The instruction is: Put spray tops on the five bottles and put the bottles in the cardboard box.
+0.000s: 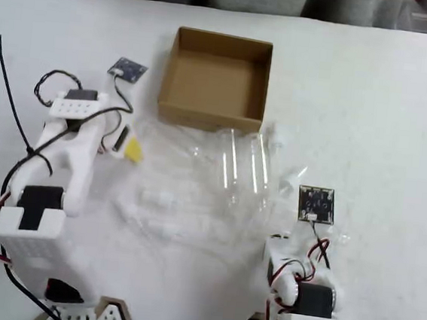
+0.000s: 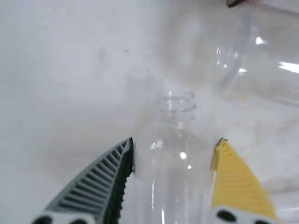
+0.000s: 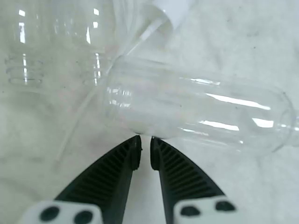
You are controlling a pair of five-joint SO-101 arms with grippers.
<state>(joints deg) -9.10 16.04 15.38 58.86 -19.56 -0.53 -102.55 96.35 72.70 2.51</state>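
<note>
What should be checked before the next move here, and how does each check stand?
1. Hold: ok, left gripper shut on held bottle, fingers against both sides.
2. Top on held bottle: not ok, neck open.
3. Top in right gripper: not ok, shut, empty.
4. Loose spray top in reach: cannot tell; one lies past the lying bottle.
5. Target cardboard box: ok, open, no bottles inside.

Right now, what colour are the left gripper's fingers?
Left gripper: one grey finger, one yellow; left wrist view.
</note>
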